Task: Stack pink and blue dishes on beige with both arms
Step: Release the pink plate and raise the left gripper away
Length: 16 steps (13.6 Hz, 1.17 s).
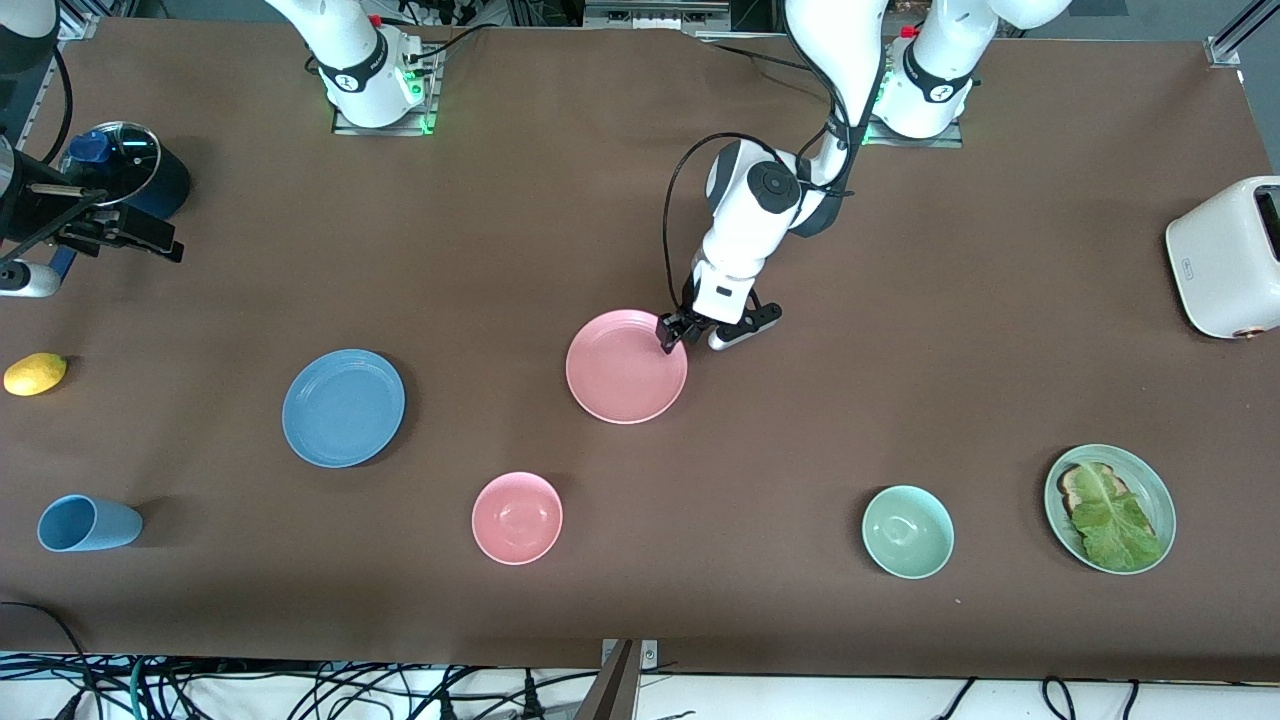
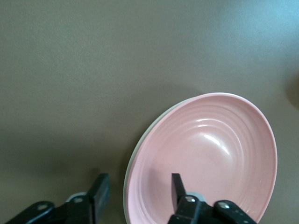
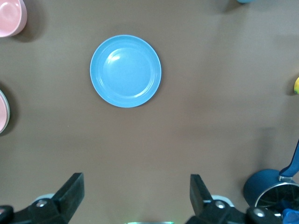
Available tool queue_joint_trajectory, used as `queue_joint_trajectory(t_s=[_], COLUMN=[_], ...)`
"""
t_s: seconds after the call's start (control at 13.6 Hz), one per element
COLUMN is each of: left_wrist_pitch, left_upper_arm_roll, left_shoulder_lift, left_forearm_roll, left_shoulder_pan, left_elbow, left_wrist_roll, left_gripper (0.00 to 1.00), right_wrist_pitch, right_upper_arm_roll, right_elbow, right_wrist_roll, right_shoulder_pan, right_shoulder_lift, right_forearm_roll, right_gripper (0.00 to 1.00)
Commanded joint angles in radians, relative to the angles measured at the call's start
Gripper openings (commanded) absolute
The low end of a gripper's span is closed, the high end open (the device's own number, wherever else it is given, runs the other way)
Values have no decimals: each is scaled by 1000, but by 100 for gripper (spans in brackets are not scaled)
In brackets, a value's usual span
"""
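The pink plate (image 1: 626, 366) (image 2: 210, 154) lies mid-table. A pale cream rim (image 2: 126, 184) shows just under its edge, so the beige plate seems to lie beneath it; the front view hides it. My left gripper (image 1: 692, 338) (image 2: 138, 191) is open and straddles the pink plate's rim on the side toward the robots' bases, one finger over the plate and one outside it. The blue plate (image 1: 343, 407) (image 3: 125, 71) lies alone toward the right arm's end. My right gripper (image 1: 150, 238) (image 3: 138, 196) hangs open and empty beside the dark pot.
Nearer the camera stand a pink bowl (image 1: 517, 517), a green bowl (image 1: 908, 531), a green plate with toast and lettuce (image 1: 1110, 508) and a blue cup (image 1: 88, 523). A lemon (image 1: 35, 374), a lidded dark pot (image 1: 130, 170) and a white toaster (image 1: 1225, 258) sit at the table's ends.
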<state>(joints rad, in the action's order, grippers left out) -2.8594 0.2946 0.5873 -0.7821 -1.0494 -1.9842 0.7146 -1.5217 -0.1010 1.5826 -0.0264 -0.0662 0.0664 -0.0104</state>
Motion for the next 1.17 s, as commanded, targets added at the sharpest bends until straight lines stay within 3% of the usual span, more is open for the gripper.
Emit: queue_joint_trajectory(t_s=[0.0,0.22,0.37,0.51,1.1], left_wrist_pitch=[134,436,703,878,1069], left_upper_arm_roll=[67,164,201,207,353], left_shoulder_lift=[-53,-112,-101,-90,-96], left_forearm_roll=[-5,244,445,553,580], left_shoulder_pan=[-15,-17,-11,20,40], left_elbow=[7,91,270,387,496], left_wrist_roll=[2,58,121,92,-378], left_gripper=[100,100,100,100,100], right_wrist_pitch=[67,69,52,0,-288], right_upper_arm_roll=[3,-14,-37,-39,-37], right_elbow=[-3,14,27,28,79], right_wrist_roll=[13,11,13,14,17], right_shoulder_pan=[3,20,34,42,57], right_shoulder_lift=[1,30,88,144,364], right_forearm_roll=[12,10,-6,-20,-97], right_gripper=[100,100,100,100,100])
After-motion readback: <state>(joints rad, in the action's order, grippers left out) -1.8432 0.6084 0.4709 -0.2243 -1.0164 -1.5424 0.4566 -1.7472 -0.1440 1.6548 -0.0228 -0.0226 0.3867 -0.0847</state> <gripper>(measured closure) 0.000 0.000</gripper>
